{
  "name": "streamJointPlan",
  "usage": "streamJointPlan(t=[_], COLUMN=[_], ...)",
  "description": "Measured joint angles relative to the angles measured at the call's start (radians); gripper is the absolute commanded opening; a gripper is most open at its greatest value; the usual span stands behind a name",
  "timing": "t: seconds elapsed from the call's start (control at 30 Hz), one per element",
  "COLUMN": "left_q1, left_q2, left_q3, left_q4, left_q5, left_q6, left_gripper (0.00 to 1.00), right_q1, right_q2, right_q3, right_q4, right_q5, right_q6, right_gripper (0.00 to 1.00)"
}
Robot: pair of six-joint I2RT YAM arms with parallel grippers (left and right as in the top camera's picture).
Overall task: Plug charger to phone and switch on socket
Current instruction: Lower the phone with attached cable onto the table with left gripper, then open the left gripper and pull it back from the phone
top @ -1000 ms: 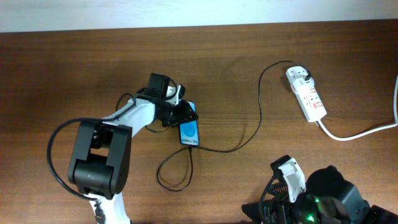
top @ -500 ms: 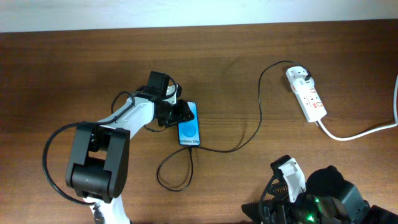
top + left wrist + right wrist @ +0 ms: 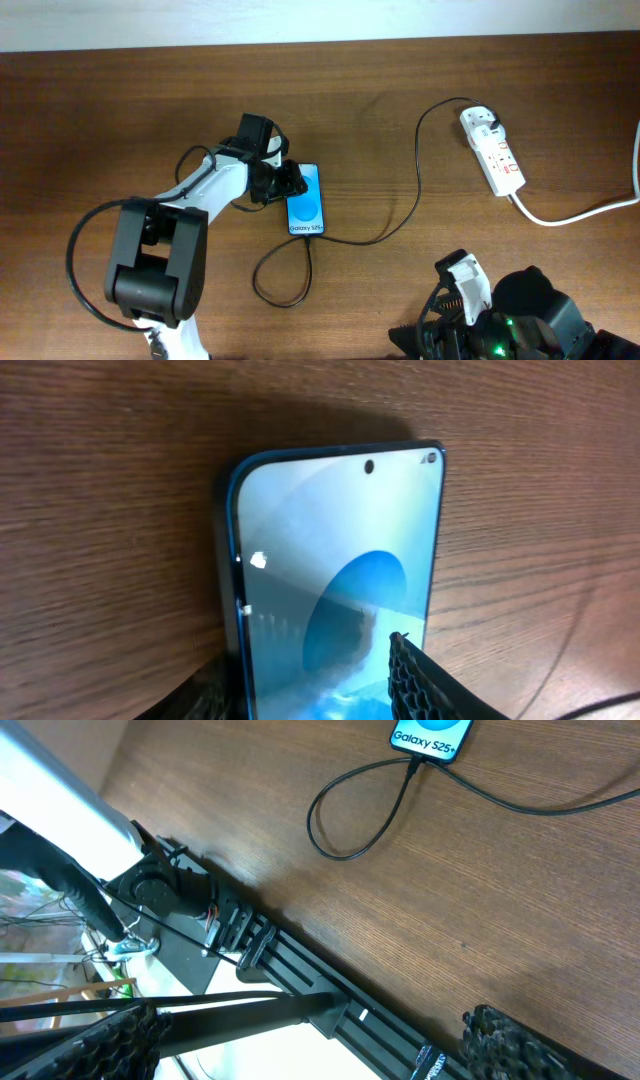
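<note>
Since the charger (image 3: pixel 416 190) tip looks seated in the near end of the phone (image 3: pixel 305 212), and its black plug head (image 3: pixel 483 118) sits in the socket (image 3: pixel 492 150), I judge the plugging part done. What I have left is the switch. The red switches (image 3: pixel 507 160) are too small from overhead for me to say whether one is on.

The phone lies flat about the middle of the table (image 3: pixel 120 110), a little toward the left edge. The socket lies near the far right corner, well apart from both arms.

My left gripper (image 3: pixel 283 184) is part open, low over the far end of the phone, not gripping it. My right gripper (image 3: pixel 315 1045) is parked at the near edge toward the right corner, jaws spread wide and holding nothing.

The phone is a slim slab with dark edges, a lit blue screen, a punch-hole camera and dark "Galaxy S25" text at the cable end. The thin black cable makes one slack loop toward the near edge, then sweeps right and up to the socket.
</note>
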Motion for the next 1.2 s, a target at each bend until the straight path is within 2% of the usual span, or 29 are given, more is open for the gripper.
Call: streamJointPlan(t=[0.57,0.9,1.2], left_q1=[-0.002,-0.002,0.094], left_q2=[-0.008,-0.014,-0.008], left_q3=[0.001,0.011,0.081], left_q4=[-0.005,-0.029,-0.318], left_q5=[-0.037,-0.118,-0.216], left_q6=[0.0,0.005,0.008], left_gripper=[0.53,0.66,0.69], right_q1=[0.0,0.0,0.0], right_q2=[0.0,0.0,0.0], right_q3=[0.0,0.0,0.0], right_q4=[0.0,0.0,0.0], right_q5=[0.0,0.0,0.0], right_q6=[0.0,0.0,0.0], right_gripper=[0.98,0.98,0.98])
